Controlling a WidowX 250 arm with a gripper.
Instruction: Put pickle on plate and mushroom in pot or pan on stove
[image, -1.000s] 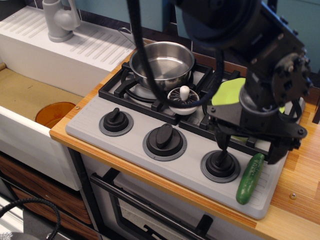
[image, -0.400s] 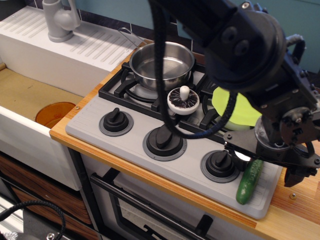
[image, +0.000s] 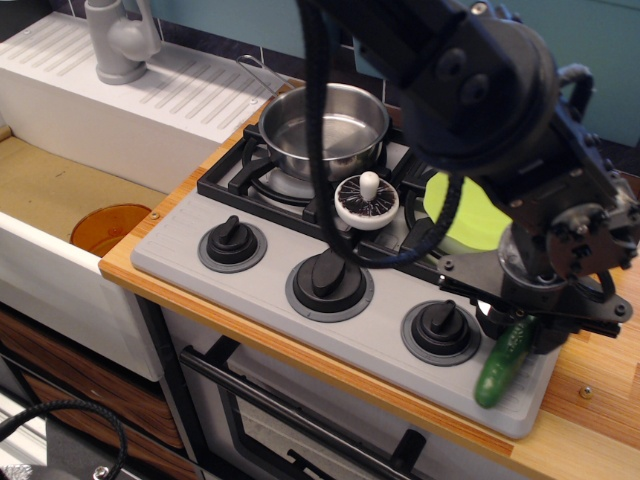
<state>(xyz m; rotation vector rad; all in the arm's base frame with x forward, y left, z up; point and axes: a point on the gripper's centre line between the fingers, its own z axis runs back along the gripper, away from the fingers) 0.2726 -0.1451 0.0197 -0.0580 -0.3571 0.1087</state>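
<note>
The dark green pickle (image: 498, 368) lies on the grey stove (image: 270, 300) at its front right corner, right of the right knob. My gripper (image: 520, 332) is lowered over the pickle's upper end, with a black finger on each side of it. The wrist hides how tightly they close. The lime-green plate (image: 468, 215) lies on the right burner, partly hidden by the arm. The mushroom (image: 367, 200) sits stem up on the grate, between the plate and the steel pot (image: 325, 125). The pot stands empty on the back left burner.
Three black knobs (image: 328, 275) line the stove's front. A white sink with drainboard and grey faucet (image: 118, 40) lies to the left, with an orange round object (image: 108, 228) in the basin. The wooden counter (image: 590, 370) runs along the stove's right side.
My gripper has moved right from above the right knob and come down over the pickle's upper end. The pickle has shifted slightly. Pot, mushroom and plate have not moved.
</note>
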